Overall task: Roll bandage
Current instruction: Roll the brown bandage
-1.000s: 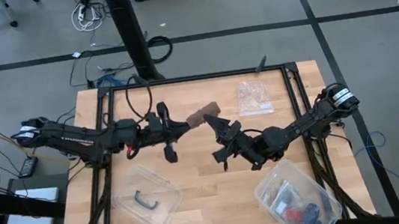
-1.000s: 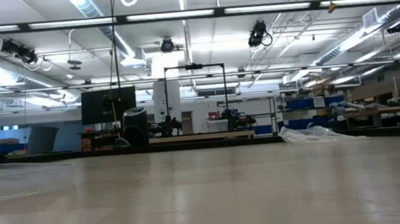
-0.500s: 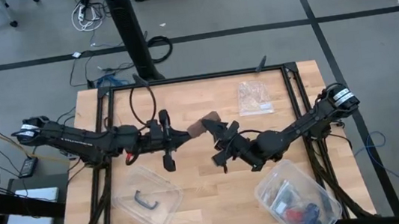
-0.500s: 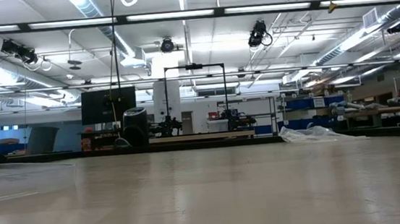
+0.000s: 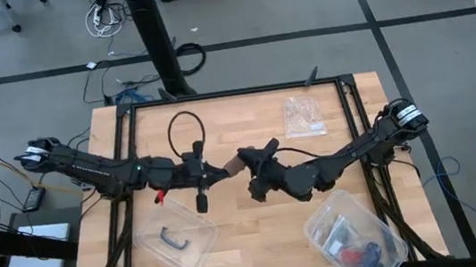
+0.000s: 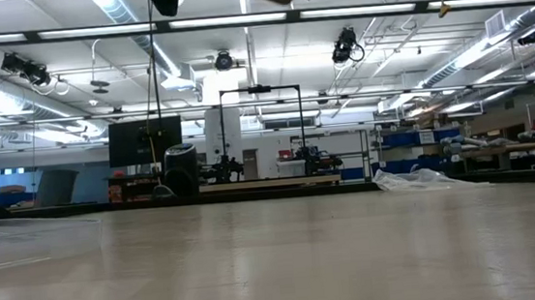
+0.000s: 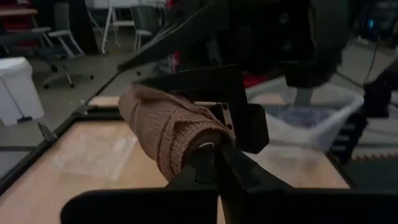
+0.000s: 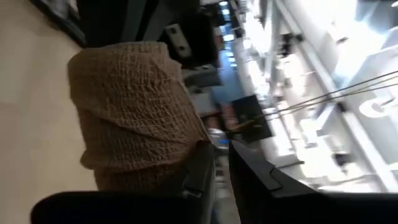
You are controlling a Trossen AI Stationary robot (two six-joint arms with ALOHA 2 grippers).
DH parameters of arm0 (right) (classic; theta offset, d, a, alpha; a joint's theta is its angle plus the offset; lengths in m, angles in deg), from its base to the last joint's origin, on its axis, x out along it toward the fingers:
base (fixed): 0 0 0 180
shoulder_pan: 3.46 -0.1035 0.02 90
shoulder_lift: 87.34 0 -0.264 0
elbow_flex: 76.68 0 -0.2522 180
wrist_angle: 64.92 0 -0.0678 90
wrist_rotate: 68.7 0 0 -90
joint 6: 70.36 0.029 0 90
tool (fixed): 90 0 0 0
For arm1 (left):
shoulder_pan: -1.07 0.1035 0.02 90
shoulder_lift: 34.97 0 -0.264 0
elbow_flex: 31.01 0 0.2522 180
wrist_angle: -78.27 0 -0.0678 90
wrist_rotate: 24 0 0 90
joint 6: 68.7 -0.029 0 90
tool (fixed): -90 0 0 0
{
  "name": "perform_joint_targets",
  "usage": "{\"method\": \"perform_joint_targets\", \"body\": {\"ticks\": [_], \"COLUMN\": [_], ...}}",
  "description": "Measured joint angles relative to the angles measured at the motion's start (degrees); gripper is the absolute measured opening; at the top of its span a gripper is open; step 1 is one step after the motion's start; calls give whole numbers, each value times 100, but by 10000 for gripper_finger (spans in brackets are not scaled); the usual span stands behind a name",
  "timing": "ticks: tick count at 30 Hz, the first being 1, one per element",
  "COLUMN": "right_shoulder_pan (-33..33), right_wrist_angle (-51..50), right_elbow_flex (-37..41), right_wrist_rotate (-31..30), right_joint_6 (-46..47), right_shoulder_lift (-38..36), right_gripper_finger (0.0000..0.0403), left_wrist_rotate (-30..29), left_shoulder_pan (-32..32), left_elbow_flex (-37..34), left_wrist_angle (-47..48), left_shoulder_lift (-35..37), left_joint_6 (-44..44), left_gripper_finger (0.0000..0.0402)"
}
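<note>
The bandage, a rolled brown cylinder, hangs above mid-worktop between both arms, long axis nine-to-three; the left pincer clamps its nine o'clock end; the right pincer sits narrowly parted at three o'clock.

Your bandage is coarse, open-weave brown cloth, matt; just beside it the left gripper looks hard, dark and smooth; beneath, pale wood table.
</note>
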Motion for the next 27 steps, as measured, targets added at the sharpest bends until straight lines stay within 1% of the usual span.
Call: {"method": "perform_joint_targets", "body": {"ticks": [4,7,11,14,18,21,24,27], "right_shoulder_pan": [-3,-42,-80,-82,-64,-60,-58,-53], "right_wrist_angle": [-966,-1405,-1757,-1962,-2140,-2119,-2122,-2170], "right_elbow_flex": [0,0,0,-2,-7,-7,-7,-7], "right_wrist_rotate": [533,978,1644,2350,3454,4119,4401,4424], "right_joint_6": [1740,2790,3841,4578,5426,5877,6192,6418], "right_shoulder_lift": [-4,-4,-10,-15,-15,-15,-9,-8], "right_gripper_finger": [46,40,34,29,27,31,39,53], "left_wrist_rotate": [69,165,342,612,876,1075,1178,1173], "left_shoulder_pan": [-127,-232,-381,-517,-704,-799,-842,-876], "left_elbow_flex": [-2,-5,-7,-9,-9,-58,-153,-199], "left_wrist_angle": [455,714,903,957,952,820,703,675], "left_shoulder_lift": [-2,-4,-7,-7,-11,-11,-11,-11], "left_joint_6": [0,-3,-44,-200,-364,-487,-477,-405], "left_gripper_finger": [1,1,1,1,1,1,1,1]}}
